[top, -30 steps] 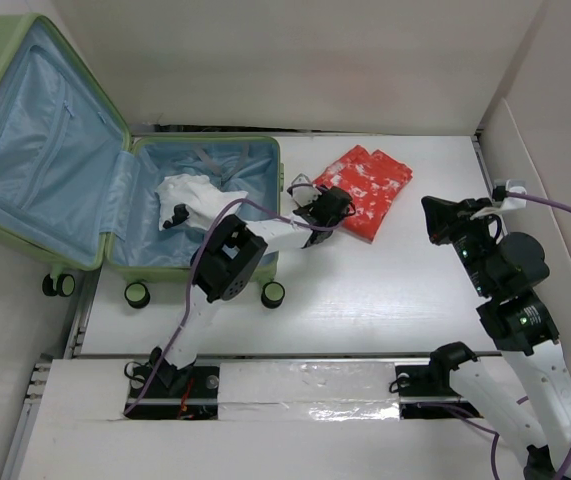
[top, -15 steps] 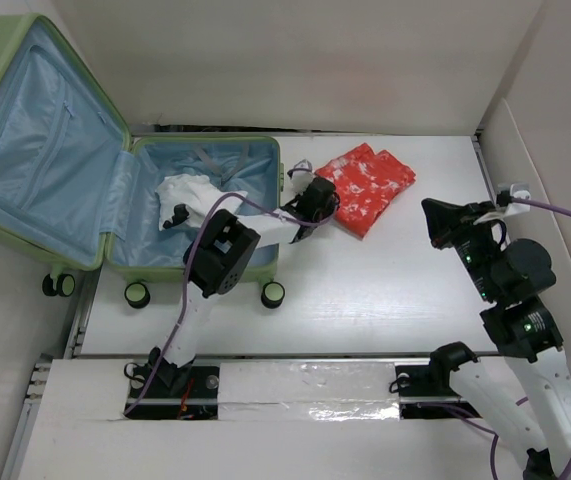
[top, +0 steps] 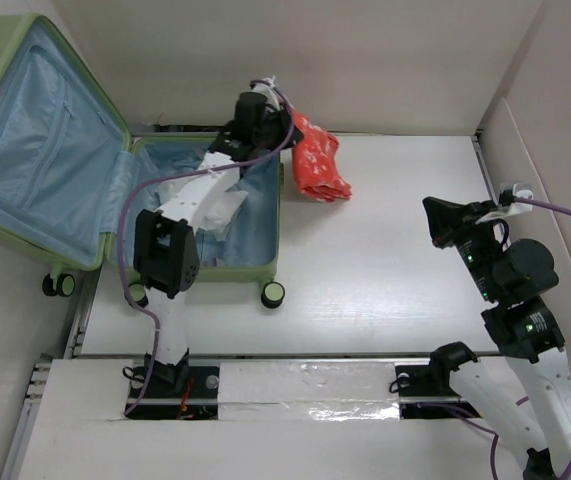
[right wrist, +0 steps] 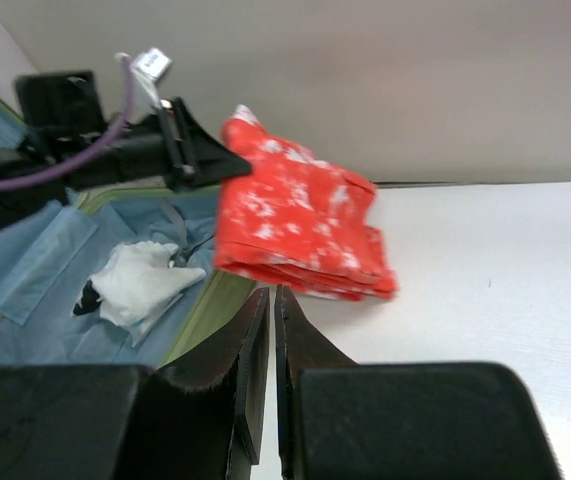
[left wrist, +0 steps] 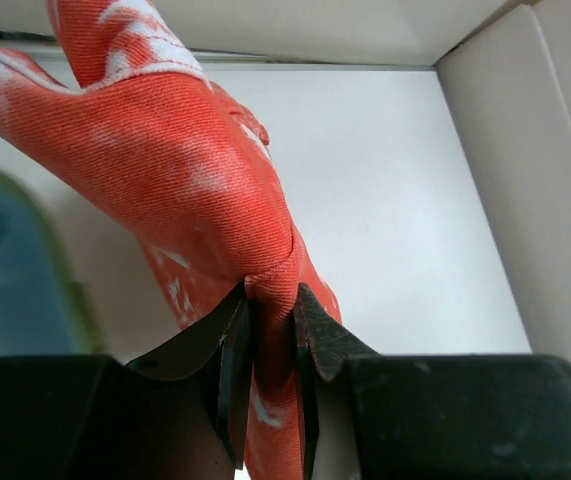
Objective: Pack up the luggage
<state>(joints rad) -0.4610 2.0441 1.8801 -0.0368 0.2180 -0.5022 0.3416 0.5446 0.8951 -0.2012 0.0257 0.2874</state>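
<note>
The luggage (top: 235, 271), a light green suitcase with pale blue lining, lies open at the left, its lid (top: 25, 150) propped up. A white garment (top: 205, 200) rests in its base. My left gripper (top: 287, 118) is raised over the suitcase's far right corner and is shut on a fold of a red cloth with white print (top: 317, 165), which hangs over the table beside the case. In the left wrist view the cloth (left wrist: 185, 170) is pinched in the gripper (left wrist: 273, 300). My right gripper (top: 440, 222) hovers at the right, shut and empty, and points at the cloth (right wrist: 300, 225).
The suitcase's wheels (top: 273, 293) stand at its near edge. White walls close the back and the right side (top: 535, 130). The white table (top: 395, 280) spreads between the suitcase and my right arm. The suitcase's green rim (right wrist: 205, 300) shows left of the right fingers.
My left gripper closed on the red cloth, lifted it off the table and carried it back and to the left, to the suitcase's far corner. The right arm barely moved.
</note>
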